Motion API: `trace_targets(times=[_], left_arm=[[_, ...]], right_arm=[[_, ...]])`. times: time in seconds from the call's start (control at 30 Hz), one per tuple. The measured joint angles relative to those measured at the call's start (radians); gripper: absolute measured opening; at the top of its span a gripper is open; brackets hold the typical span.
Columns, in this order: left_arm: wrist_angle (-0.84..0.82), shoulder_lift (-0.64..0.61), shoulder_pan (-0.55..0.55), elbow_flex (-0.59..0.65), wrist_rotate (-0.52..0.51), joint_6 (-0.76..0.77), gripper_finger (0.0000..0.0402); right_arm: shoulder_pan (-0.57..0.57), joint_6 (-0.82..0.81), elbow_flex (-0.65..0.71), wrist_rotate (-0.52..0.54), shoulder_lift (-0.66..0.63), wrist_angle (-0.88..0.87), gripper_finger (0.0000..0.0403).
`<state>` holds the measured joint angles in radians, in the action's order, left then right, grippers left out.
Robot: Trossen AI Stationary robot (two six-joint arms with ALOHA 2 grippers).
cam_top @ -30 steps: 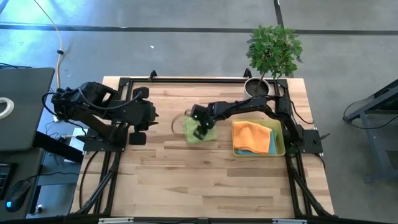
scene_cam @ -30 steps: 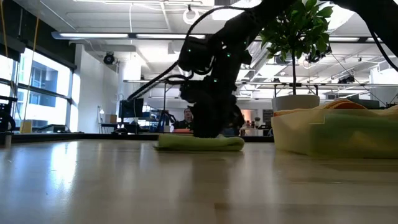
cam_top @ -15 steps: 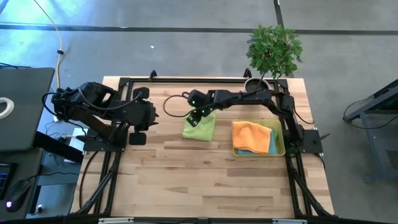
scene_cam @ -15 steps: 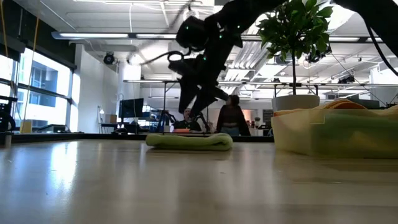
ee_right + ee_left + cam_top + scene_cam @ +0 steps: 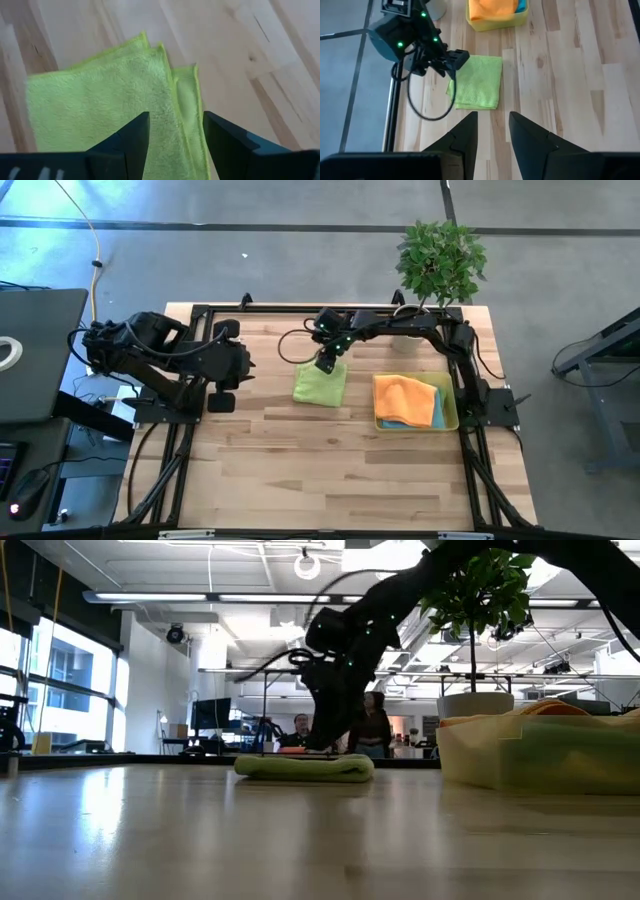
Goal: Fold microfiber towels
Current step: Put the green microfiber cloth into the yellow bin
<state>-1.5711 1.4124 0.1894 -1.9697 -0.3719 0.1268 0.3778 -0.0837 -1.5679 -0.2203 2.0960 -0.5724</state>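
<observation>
Since a second ago the right pincer (image 5: 326, 364) lifted off the folded lime green towel (image 5: 320, 385), now hovering over its upper edge mid-frame, jaws partly open and empty. Left pincer (image 5: 222, 385) waits at left, partly spread. Bare tabletop (image 5: 330, 465) sprawls below. Low view adds people behind; yellow bin (image 5: 447, 418) holds orange towel (image 5: 405, 397).

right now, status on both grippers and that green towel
Right gripper open, empty, above far edge of folded green towel. Left gripper open, parked at left side. Yellow bin of towels sits clear, nothing in the way.
</observation>
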Motion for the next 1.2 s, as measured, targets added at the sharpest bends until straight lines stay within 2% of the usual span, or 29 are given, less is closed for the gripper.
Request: trace_targets(times=[0.37, 0.47, 0.83, 1.07, 1.2], left_arm=[[0.0, 0.0, 0.0, 0.0, -0.032, -0.035, 0.0101], [0.0, 0.0, 0.0, 0.0, -0.04, -0.045, 0.0101], [0.0, 0.0, 0.0, 0.0, -0.044, -0.041, 0.0101], [0.0, 0.0, 0.0, 0.0, -0.044, -0.034, 0.0101], [0.0, 0.0, 0.0, 0.0, -0.044, -0.034, 0.0101]], right_arm=[[0.002, -0.037, 0.118, 0.01, 0.0, 0.161, 0.0177], [0.002, -0.039, 0.138, 0.045, 0.0, 0.185, 0.0177], [-0.015, -0.008, 0.152, 0.0, 0.012, 0.192, 0.0177], [-0.035, 0.006, 0.152, 0.058, 0.02, 0.198, 0.0175], [-0.044, 0.006, 0.151, 0.082, 0.02, 0.189, 0.0148]])
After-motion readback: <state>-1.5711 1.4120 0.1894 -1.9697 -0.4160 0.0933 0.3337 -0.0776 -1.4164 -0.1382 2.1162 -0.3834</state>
